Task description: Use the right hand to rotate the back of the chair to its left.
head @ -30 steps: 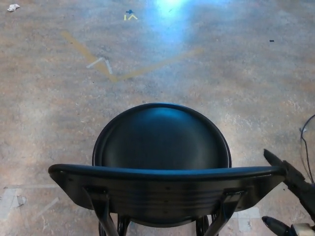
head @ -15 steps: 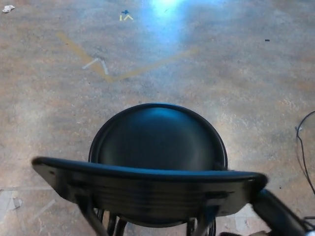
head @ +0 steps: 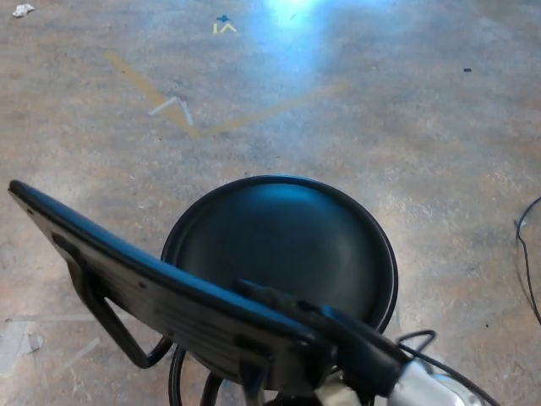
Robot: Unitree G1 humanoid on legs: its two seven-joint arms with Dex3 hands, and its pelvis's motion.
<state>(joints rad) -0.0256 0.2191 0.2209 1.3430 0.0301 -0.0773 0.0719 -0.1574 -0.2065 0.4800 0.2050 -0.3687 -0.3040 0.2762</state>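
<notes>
a: where the floor [head: 439,118] is bare and grey-brown, what stands on it?
b: a black chair [head: 279,245] stands at the bottom middle. its round seat [head: 283,241] is shiny.
a: where is the back of the chair [head: 152,283]?
b: it is a long black bar. it runs slanted, from high on the left side down to the bottom middle, in front of the seat.
a: is a robot hand there?
b: yes, the right robot hand [head: 334,334] comes in from the bottom right. it lies along the right end of the back and touches it. one black finger [head: 270,298] lies stretched out flat along the top edge. i cannot tell if the robot hand is closed on the back or just pressing on it.
a: what else is on the floor?
b: yellow tape lines [head: 203,128] lie far off, past the chair. a thin black cable [head: 522,254] curls at the right edge. a white scrap [head: 23,11] sits in the top left corner.
</notes>
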